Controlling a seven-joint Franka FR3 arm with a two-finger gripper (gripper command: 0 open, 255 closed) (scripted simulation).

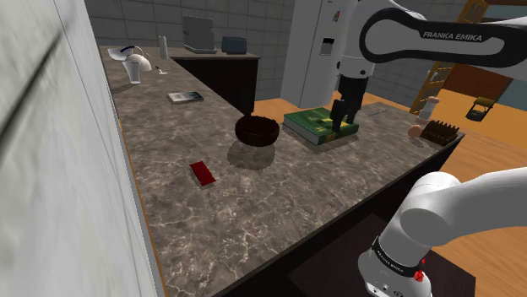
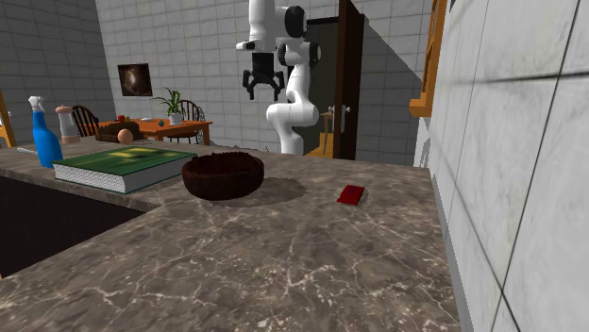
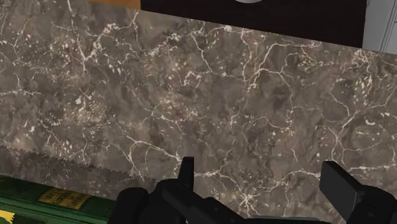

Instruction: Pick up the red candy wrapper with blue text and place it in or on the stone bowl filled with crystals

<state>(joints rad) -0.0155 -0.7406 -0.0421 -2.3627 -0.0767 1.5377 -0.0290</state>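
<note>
**Shoulder, second exterior and wrist views.** My fingers (image 3: 337, 184) stand apart with nothing between them. They hang well above the marbled surface (image 1: 279, 202), over bare stone beside a green book (image 1: 319, 125).

The red candy wrapper (image 1: 202, 173) lies flat on the surface, well apart from my fingers. The dark bowl (image 1: 257, 131) sits between the wrapper and the book. Any text on the wrapper is too small to read, and I cannot make out crystals in the bowl.

**Handling, as I judge it.** The wrapper looks thin, light and soft, and will likely crumple rather than break. Lying so flat, it offers little edge and may skid on the smooth stone. I would take it across its narrow width, near the middle, with the fingertips brought down to the surface before closing.
</note>
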